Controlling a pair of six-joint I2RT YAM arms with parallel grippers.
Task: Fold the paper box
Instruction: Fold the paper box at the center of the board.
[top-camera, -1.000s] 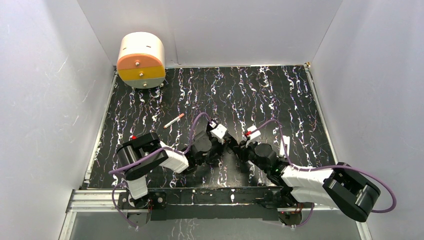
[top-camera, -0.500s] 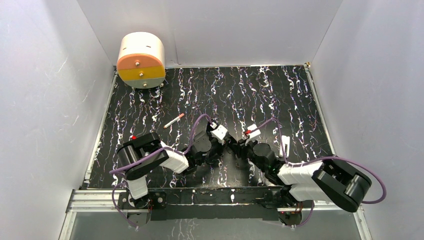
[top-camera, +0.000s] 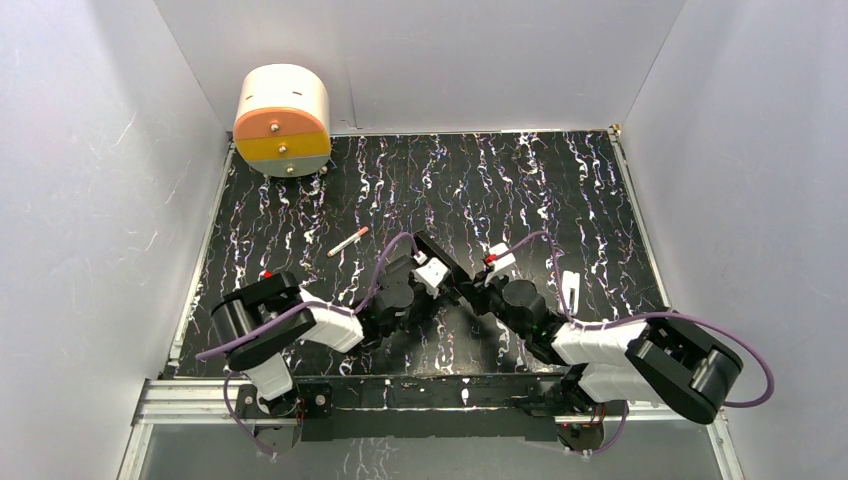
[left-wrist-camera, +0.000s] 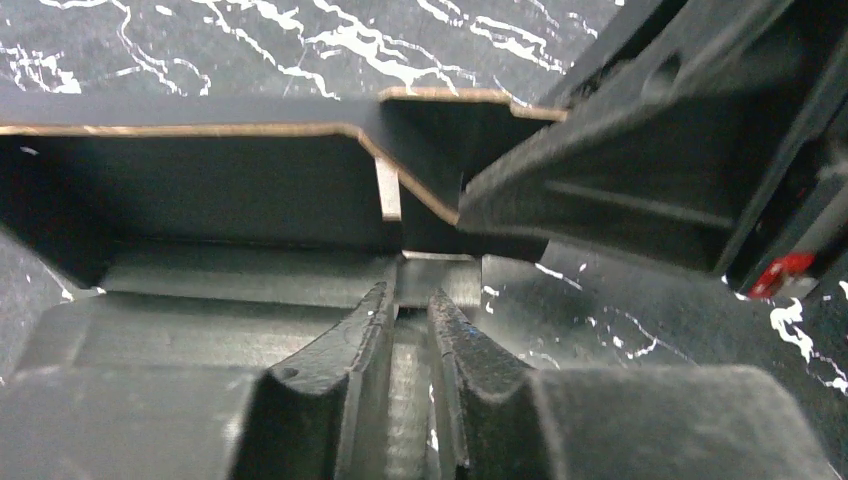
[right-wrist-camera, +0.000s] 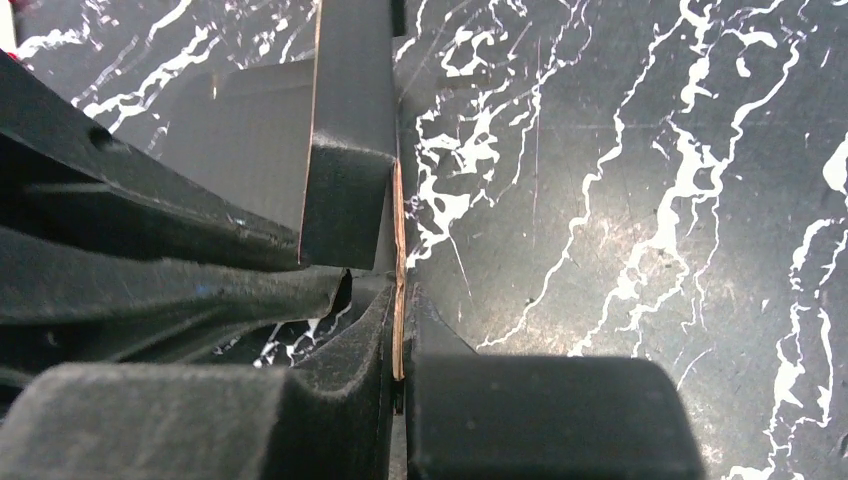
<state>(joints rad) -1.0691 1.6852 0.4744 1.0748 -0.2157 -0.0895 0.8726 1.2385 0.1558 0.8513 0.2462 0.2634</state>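
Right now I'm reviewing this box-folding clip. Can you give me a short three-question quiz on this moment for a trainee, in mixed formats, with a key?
1. True or false: the right arm's jaws are shut on an edge of the paper box.
2. Where does the cream drum stand? A) back left corner B) back right corner C) between the two arms
3. Short answer: what lies on the marbled surface between the drum and the left arm?
Key: 1 true; 2 A; 3 a thin stick.
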